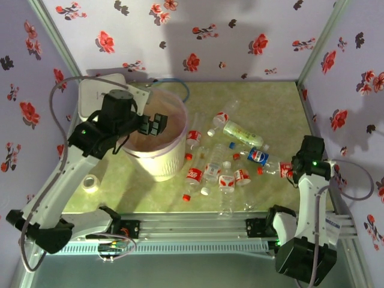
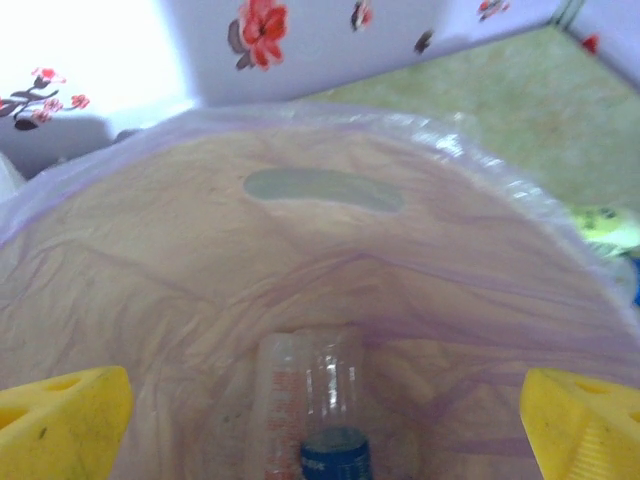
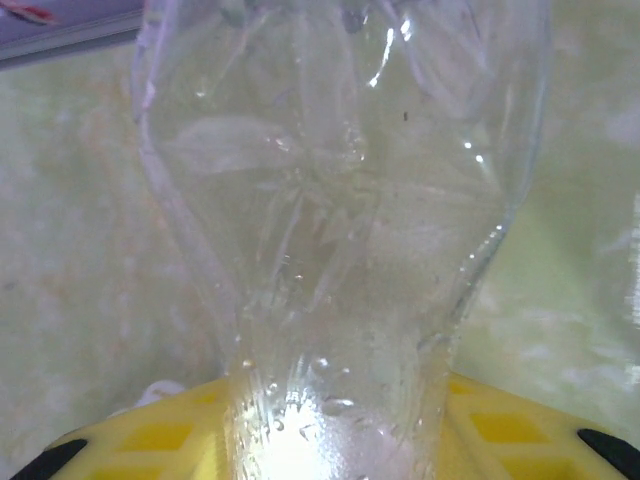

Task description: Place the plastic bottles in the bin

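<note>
**Right tool grips a bottle, left tool gapes over the bin**

The right tool (image 1: 293, 169) is clenched on a clear crumpled plastic bottle (image 3: 340, 200), its yellow fingers (image 3: 150, 440) pinching the body low over the surface. The left tool (image 1: 155, 124) hangs released, jaws wide, above the round cream-white bin (image 1: 157, 163) with the pale pink liner. One blue-labelled bottle (image 2: 335, 445) lies at the bottom of the bin. The remaining small plastic bottles (image 1: 211, 171), with red, green and blue labels, lie scattered on the pale green mottled surface (image 1: 282, 114) just right of the bin. A white square box (image 1: 93, 93) sits behind the bin and a tape roll (image 1: 90, 182) lies to its left. Lilac walls with red flowers (image 1: 240, 36) enclose three sides.
</note>
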`<state>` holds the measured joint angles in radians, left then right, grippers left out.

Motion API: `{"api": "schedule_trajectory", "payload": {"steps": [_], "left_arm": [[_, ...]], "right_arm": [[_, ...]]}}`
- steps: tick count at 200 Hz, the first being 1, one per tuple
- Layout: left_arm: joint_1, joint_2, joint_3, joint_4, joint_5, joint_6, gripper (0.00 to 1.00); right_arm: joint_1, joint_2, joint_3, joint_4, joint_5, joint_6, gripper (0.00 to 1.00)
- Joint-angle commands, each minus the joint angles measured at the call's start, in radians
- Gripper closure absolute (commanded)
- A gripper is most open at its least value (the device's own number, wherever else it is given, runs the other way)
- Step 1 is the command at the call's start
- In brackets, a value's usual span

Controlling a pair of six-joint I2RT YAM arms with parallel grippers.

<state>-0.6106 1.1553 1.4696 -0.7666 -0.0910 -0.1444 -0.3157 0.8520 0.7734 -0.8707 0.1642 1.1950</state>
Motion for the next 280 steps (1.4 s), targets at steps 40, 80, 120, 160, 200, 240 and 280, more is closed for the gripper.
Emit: {"api": "schedule_trajectory", "payload": {"steps": [40, 80, 120, 160, 200, 240, 280], "left_arm": [[0.002, -0.046, 0.13, 0.118, 0.276, -0.133, 0.01], [-0.015, 0.054, 0.235, 0.133, 0.362, -0.214, 0.02], [-0.047, 0.147, 0.337, 0.109, 0.436, -0.234, 0.02], [-0.049, 0.26, 0.417, 0.112, 0.556, -0.191, 0.0], [-0.058, 0.355, 0.406, 0.232, 0.654, -0.212, 0.0], [-0.062, 0.378, 0.373, 0.237, 0.691, -0.177, 0.0], [-0.053, 0.394, 0.342, 0.291, 0.688, -0.171, 0.06]], "right_arm": [[0.078, 0.057, 0.138, 0.357, -0.213, 0.011, 0.7], [0.201, 0.243, 0.349, 0.487, -0.464, -0.078, 0.73], [0.358, 0.404, 0.573, 0.667, -0.743, -0.206, 0.74], [0.503, 0.482, 0.676, 0.859, -0.958, -0.363, 0.73], [0.598, 0.523, 0.669, 1.001, -1.019, -0.418, 0.72], [0.643, 0.58, 0.66, 1.205, -1.062, -0.364, 0.73], [0.692, 0.636, 0.688, 1.266, -1.104, -0.313, 0.73]]}}
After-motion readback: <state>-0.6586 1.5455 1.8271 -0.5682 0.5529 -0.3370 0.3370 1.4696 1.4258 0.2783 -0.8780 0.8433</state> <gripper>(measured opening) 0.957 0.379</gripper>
